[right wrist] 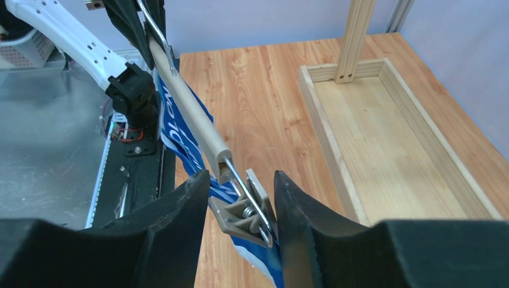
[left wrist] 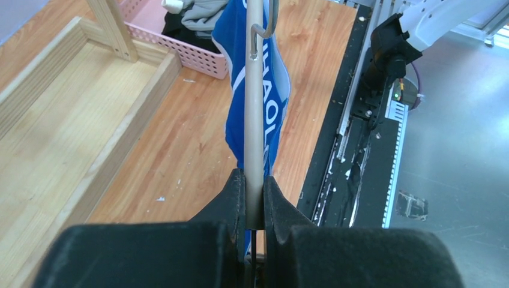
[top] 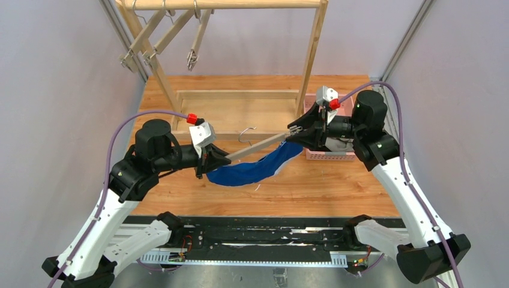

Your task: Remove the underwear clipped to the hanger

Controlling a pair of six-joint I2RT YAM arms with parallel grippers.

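The bright blue underwear (top: 252, 171) with white lettering hangs from a tan clip hanger (top: 258, 147) held level above the table. My left gripper (top: 210, 163) is shut on one end of the hanger bar (left wrist: 254, 138), and the blue cloth (left wrist: 267, 90) hangs under it. My right gripper (top: 295, 132) is open at the other end. Its fingers (right wrist: 186, 204) stand either side of the spring clip (right wrist: 243, 216), close to it. The clip's jaws still pinch the blue cloth (right wrist: 180, 141). Grey (left wrist: 204, 15) and black (left wrist: 179, 27) cloth lie in the pink basket (left wrist: 180, 53).
The wooden rack (top: 312, 54) stands at the back with three bare clip hangers (top: 192, 51) on its rail. Its tray-like base (right wrist: 390, 138) lies on the table. The pink basket (top: 327, 156) sits under my right wrist. A black rail (top: 252, 234) runs along the near edge.
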